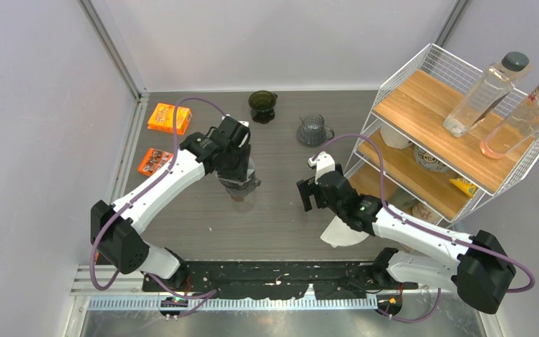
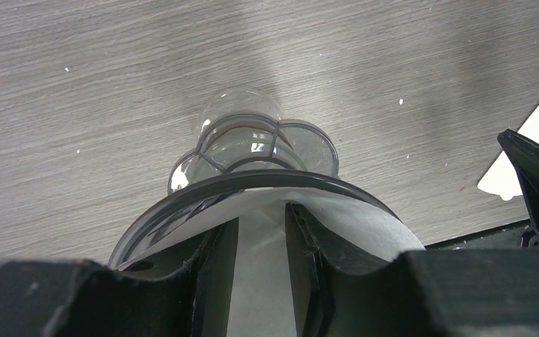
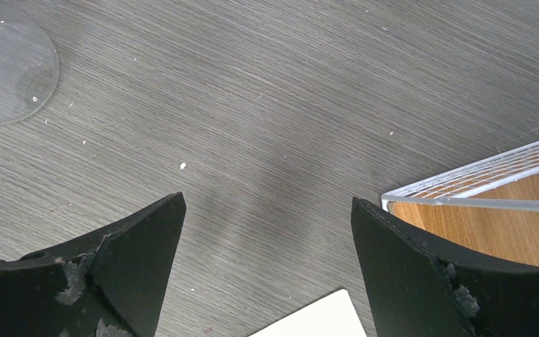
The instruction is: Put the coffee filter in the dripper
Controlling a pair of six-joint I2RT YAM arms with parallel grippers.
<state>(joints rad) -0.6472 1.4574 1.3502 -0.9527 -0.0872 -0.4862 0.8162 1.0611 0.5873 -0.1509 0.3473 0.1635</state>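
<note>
The dripper [image 2: 253, 144] stands mid-surface with the coffee filter [image 2: 365, 217] in it. Behind it, near the far edge, sits a second dripper [image 1: 262, 105], with a jug [image 1: 314, 130] to its right. Two packets [image 1: 169, 118] [image 1: 154, 161] lie along the left edge. A wire rack [image 1: 400, 70] stands at the right edge, with two bottles [image 1: 488, 91] [image 1: 526, 116] on its top shelf. A spare filter [image 1: 340, 235] lies near the front edge.

Bright even light, soft shadows, wrist views seemingly slightly soft-focused

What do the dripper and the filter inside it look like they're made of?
The dripper: probably clear smoked plastic, glossy; the table shows through and highlights glint, though glass is possible. The filter: thin white paper, matte, curving softly along the rim.
</note>
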